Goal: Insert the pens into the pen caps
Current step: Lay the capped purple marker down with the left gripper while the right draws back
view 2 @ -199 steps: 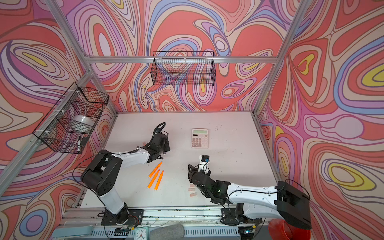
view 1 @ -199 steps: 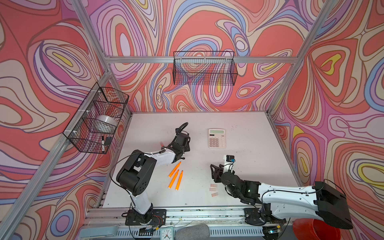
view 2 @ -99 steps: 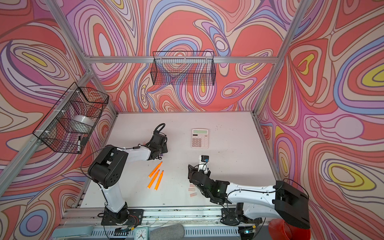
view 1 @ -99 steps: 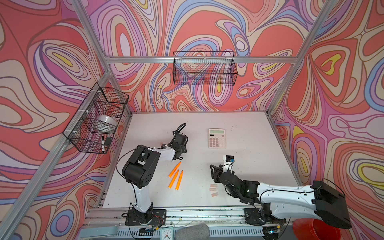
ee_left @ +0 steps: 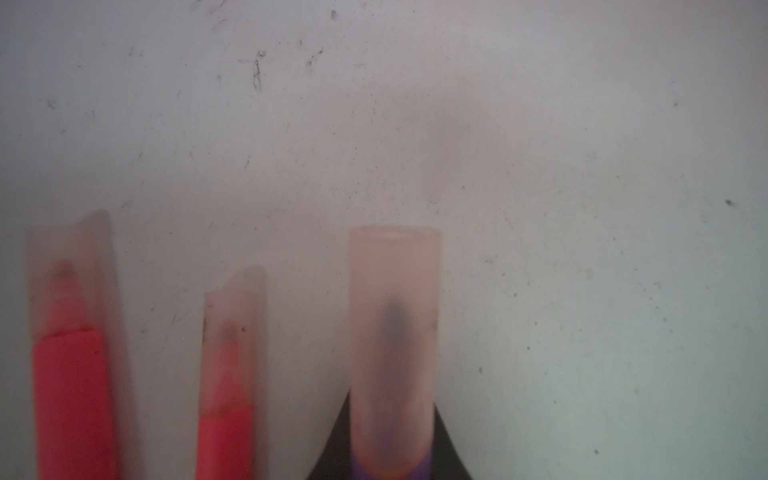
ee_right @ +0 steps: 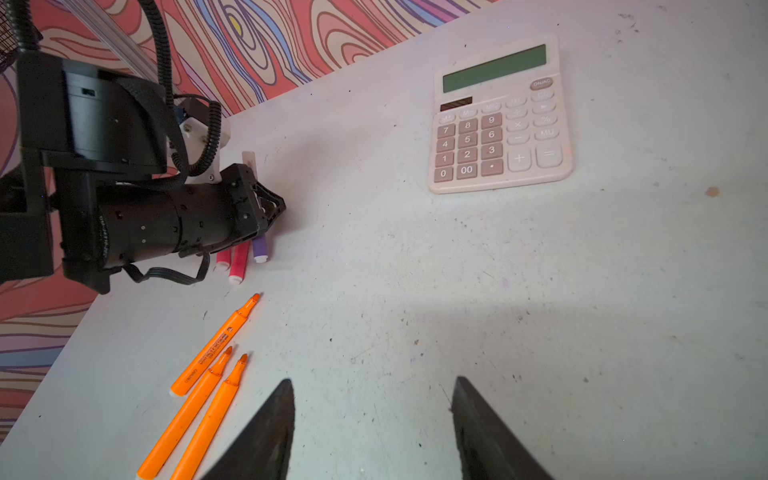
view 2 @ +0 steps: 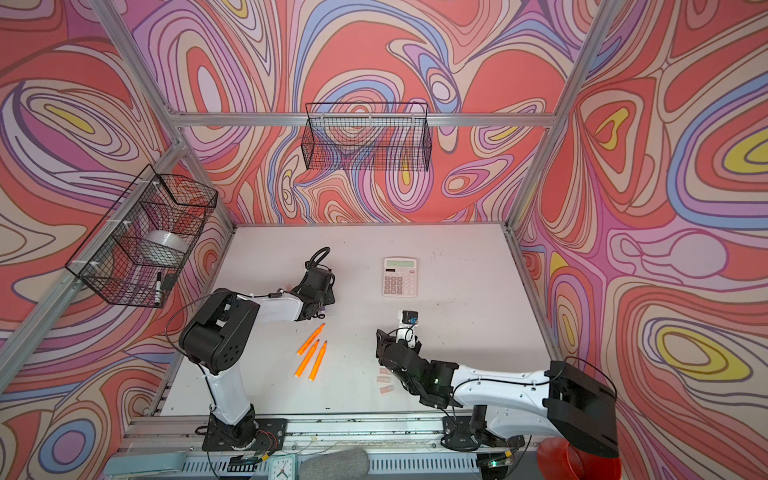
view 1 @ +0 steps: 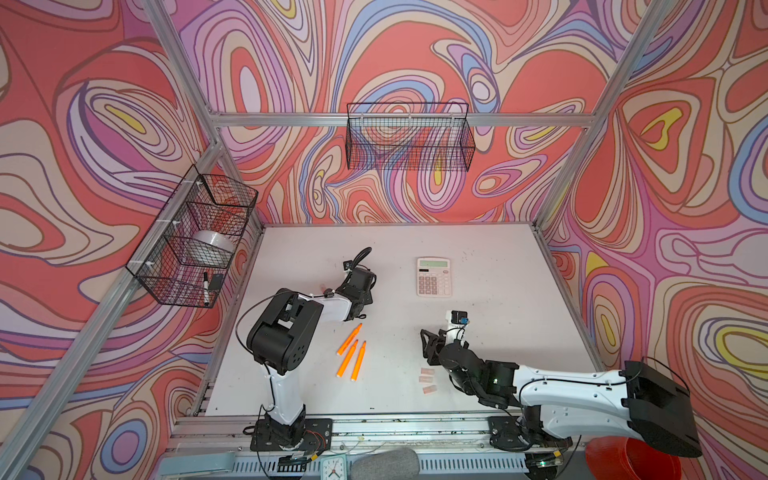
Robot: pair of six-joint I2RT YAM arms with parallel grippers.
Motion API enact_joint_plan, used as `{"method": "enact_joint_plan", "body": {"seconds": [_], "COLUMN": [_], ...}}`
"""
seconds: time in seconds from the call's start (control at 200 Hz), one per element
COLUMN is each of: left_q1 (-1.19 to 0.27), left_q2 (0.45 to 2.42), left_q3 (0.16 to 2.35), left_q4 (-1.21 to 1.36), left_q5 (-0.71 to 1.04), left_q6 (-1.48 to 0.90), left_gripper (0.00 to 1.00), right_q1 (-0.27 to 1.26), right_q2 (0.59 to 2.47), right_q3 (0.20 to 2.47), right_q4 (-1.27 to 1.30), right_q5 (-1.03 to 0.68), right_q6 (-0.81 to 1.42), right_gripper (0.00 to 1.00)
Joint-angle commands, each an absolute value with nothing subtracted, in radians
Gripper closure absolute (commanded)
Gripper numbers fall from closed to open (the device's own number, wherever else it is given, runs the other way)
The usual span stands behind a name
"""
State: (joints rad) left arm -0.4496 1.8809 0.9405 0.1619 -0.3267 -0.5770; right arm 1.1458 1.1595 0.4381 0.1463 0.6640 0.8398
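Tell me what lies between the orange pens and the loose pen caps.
Nothing: in both top views the table is bare between the three orange pens and the three loose caps.

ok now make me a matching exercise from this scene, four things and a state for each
Things
1. slim purple plastic pen
2. three bright orange plastic pens
3. three pale pink translucent caps
4. right gripper

States
A. open, holding nothing
B. capped, held in the shut left gripper
C. uncapped, lying side by side
D. lying loose beside the right gripper

Pairs: 1-B, 2-C, 3-D, 4-A
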Motion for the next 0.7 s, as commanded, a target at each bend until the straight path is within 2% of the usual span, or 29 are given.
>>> {"method": "enact_joint_plan", "body": {"seconds": [0.0, 0.696], "left_q1": [-0.439, -0.438], "left_q2": [1.914, 1.914], "left_q3": [0.916, 0.906], "left_q4": [0.118, 0.143], "left_q5": [-0.350, -0.360], "left_q6": [-0.589, -0.583], "left_gripper": [0.82, 0.73], "right_q1": [1.140, 1.138], "right_q2": [1.174, 1.179], "right_q3": [0.445, 0.449], "right_q4": [0.148, 0.149], "right_q5": [0.661, 0.657], "right_q6": [0.848, 0.848], "right_gripper": [0.38, 0.37]}}
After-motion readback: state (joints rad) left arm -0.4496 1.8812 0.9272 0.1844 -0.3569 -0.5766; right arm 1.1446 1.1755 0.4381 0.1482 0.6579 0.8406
